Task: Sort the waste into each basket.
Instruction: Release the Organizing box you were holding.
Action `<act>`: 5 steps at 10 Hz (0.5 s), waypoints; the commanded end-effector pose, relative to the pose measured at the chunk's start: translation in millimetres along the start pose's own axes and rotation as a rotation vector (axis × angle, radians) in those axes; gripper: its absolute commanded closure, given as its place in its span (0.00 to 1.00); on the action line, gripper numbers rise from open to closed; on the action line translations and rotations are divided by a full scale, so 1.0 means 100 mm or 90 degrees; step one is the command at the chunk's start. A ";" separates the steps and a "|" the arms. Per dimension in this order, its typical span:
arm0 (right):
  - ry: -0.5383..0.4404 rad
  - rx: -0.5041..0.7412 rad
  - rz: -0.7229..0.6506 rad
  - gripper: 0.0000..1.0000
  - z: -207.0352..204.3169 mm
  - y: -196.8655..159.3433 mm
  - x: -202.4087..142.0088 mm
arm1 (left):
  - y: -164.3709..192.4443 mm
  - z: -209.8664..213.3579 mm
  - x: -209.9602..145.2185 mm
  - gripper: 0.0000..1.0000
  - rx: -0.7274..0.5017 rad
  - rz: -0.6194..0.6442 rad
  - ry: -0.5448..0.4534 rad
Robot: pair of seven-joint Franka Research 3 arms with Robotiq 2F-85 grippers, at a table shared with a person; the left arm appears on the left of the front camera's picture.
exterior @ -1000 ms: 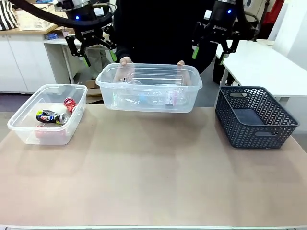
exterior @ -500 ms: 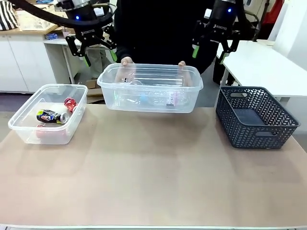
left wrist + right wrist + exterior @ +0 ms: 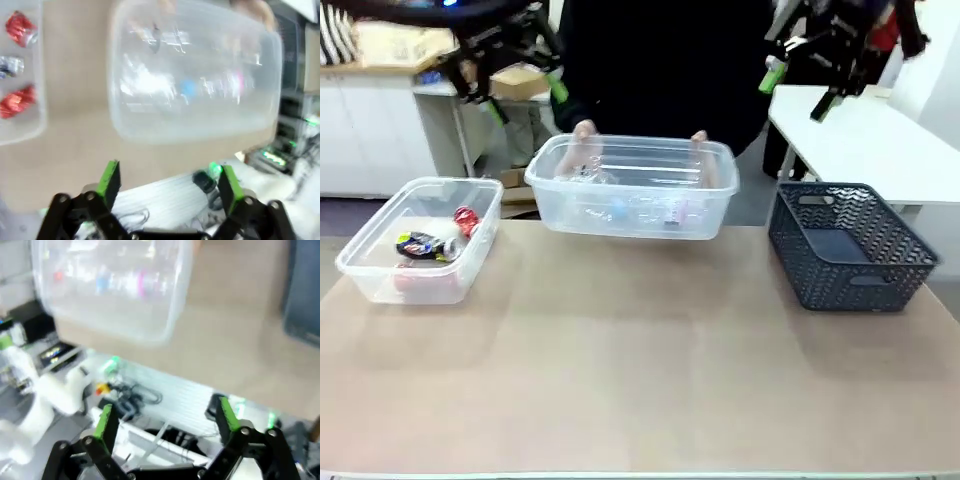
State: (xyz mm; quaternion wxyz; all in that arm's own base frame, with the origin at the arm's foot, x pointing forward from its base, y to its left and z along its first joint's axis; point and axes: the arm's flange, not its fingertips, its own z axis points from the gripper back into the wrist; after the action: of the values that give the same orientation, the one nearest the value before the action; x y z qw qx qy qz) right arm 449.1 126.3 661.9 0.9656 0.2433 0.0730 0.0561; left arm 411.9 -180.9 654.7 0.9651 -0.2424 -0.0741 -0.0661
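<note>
Clear tub [image 3: 635, 190] of bottles [image 3: 620, 208] in person's hands; both end effectors spread wide, empty

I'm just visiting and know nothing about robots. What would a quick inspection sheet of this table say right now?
Surface: tan table, bare in the middle.
Job's things: small clear tub at the left holds red and blue cans; large clear tub with bottles is held by a person's hands.
Clutter: dark woven basket at the right, looks empty.
Grippers: left tool and right tool both open, raised, holding nothing.
Cables: nothing seen on the table.
Surroundings: white cabinets, a white table.
</note>
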 end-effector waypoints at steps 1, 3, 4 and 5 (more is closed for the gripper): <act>0.026 0.168 -0.033 0.00 -0.13 -0.60 -0.66 | 0.32 0.11 -0.76 0.00 -0.132 -0.073 0.006; -0.005 0.425 -0.107 0.00 -0.07 -1.18 -1.11 | 0.75 0.33 -1.07 0.00 -0.303 -0.097 -0.030; -0.024 0.530 -0.164 0.00 -0.09 -1.43 -1.24 | 1.04 0.40 -1.06 0.00 -0.412 -0.086 -0.041; -0.058 0.634 -0.202 0.00 -0.12 -1.67 -1.40 | 1.35 0.47 -1.02 0.00 -0.529 -0.059 -0.079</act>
State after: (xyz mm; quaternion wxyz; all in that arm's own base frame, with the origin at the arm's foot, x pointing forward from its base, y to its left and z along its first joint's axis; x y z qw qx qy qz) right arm 329.0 -32.2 596.7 0.8065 0.5736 0.1214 -0.0765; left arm 309.3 -52.4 630.8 0.8245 -0.5357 -0.1280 -0.1301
